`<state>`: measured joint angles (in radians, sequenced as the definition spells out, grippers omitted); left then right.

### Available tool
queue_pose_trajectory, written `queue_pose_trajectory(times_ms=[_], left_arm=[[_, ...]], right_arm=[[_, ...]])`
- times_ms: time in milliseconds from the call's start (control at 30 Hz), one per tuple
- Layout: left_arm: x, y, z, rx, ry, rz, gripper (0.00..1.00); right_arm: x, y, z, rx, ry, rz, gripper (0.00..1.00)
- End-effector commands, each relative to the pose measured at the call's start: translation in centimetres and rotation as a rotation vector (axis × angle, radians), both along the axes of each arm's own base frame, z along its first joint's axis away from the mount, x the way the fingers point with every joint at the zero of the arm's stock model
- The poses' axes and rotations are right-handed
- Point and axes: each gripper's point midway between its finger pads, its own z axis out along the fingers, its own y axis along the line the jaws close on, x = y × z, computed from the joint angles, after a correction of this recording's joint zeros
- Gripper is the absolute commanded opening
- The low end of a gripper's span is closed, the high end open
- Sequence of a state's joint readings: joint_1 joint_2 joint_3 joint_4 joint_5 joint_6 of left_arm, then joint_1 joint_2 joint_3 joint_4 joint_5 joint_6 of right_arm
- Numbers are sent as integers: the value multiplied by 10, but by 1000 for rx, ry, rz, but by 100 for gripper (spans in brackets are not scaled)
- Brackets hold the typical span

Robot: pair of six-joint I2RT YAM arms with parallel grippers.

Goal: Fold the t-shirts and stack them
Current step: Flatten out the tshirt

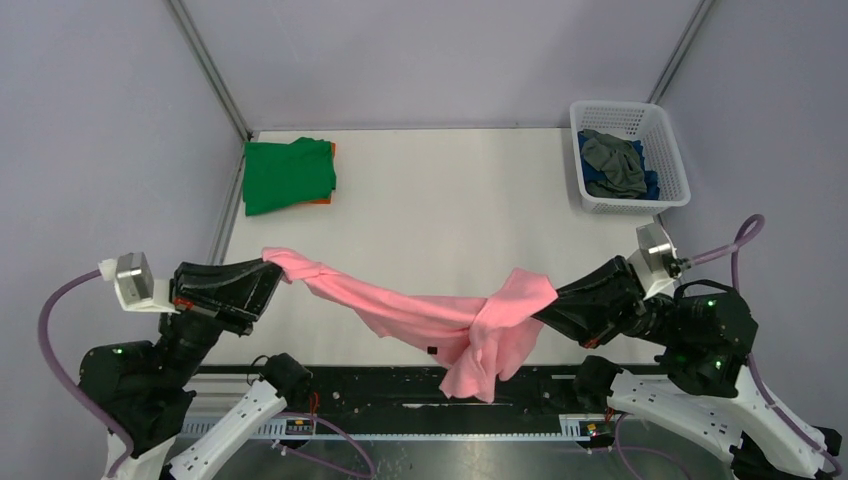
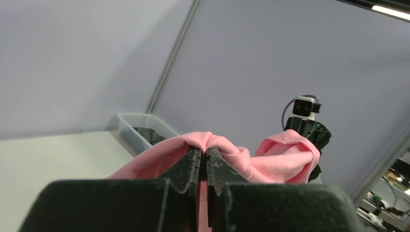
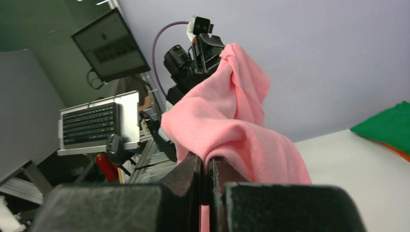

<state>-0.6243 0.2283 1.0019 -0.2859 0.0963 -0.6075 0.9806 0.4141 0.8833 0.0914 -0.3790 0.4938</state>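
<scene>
Presently, item one: pink t-shirt, slung in the air between both arms above the near part of the desk. Its middle sags, and its right portion is wound into a twist, with a loose flap hanging past the desk's near edge over the black rail. Item two: left pincer, jaws closed tight on a small bunch of pink cloth at the shirt's left end. Item three: right pincer, likewise clamped on a fold at the right end. Hazards, as judged: each hold takes only a narrow pinch of cloth, so a hard pull apart could slide an end free and drop it. The twist near the right hold would likely tighten rather than open if the arms simply spread, leaving a rope instead of a flat panel. The hanging flap could catch on the rail if the shirt is lowered where it hangs. Which parts of the garment are held cannot be told, so it may lie crooked once set down. Room: the broad middle of the desk beyond the shirt is bare and looks the likeliest place to spread it. Bounds: green t-shirt, folded on an orange t-shirt at the far left corner, close to the left edge. White basket at the far right corner, holding a grey t-shirt and a blue t-shirt. Both groups lie well apart from the pink one. Walls close in the left, right and far sides.
</scene>
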Motion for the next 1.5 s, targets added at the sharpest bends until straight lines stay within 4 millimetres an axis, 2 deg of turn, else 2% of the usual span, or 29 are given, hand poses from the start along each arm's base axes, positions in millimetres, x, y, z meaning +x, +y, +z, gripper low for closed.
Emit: queue_pose_trajectory(times_ms=[0,67,133,200,267,333,400,433,500,567,633,667,700,733,767,800,833,867,900,1000,1100,1267,1367,1467], left_arm=[[-28,1,34,-9,-138,-69,0],[-22,-1,35,3,-131,-57,0],[-5,-7,28,24,-85,-27,0],[27,-11,10,54,15,47,0],[67,-12,-19,88,152,163,0],[108,-12,-61,141,311,297,0],[149,-11,-116,234,479,442,0],[166,-6,-143,275,552,525,0],[193,-1,-195,378,667,659,0],[218,4,-244,488,775,773,0],[245,7,-284,569,884,826,6],[259,8,-299,591,931,838,3],[274,9,-315,620,973,850,2],[288,8,-323,643,1008,853,4],[299,5,-333,677,1056,843,18],[304,5,-341,721,1098,845,43],[312,2,-341,738,1108,844,70],[315,-2,-342,752,1113,832,93],[318,-6,-340,750,1109,814,98],[314,-13,-335,717,1089,760,99],[298,-20,-335,685,1091,680,99],[262,-52,-358,620,1116,433,99],[249,-66,-366,578,1122,337,99],[244,-74,-372,559,1131,300,99]], right_arm=[[-28,-12,30,51,-71,104,0],[-16,-13,27,40,-59,32,0],[5,-14,19,15,-30,-81,0],[35,-16,1,-31,29,-230,0],[69,-19,-22,-83,95,-397,0],[108,-27,-53,-153,172,-599,0],[146,-38,-94,-242,239,-815,0],[168,-51,-119,-298,276,-974,0],[196,-69,-167,-431,307,-1212,0],[217,-83,-210,-562,329,-1384,2],[240,-84,-257,-665,425,-1390,10],[253,-82,-283,-706,503,-1347,12],[269,-79,-298,-692,576,-1304,19],[280,-81,-314,-711,646,-1288,34],[289,-82,-320,-736,689,-1279,53],[297,-83,-317,-768,710,-1292,69],[300,-85,-318,-806,721,-1309,79],[303,-84,-315,-823,721,-1310,87],[304,-83,-312,-822,718,-1309,98],[300,-80,-310,-808,717,-1281,100],[286,-67,-320,-812,745,-1166,99],[246,-12,-330,-796,763,-825,99],[224,18,-333,-900,654,-729,98],[215,35,-346,-953,661,-710,95]])
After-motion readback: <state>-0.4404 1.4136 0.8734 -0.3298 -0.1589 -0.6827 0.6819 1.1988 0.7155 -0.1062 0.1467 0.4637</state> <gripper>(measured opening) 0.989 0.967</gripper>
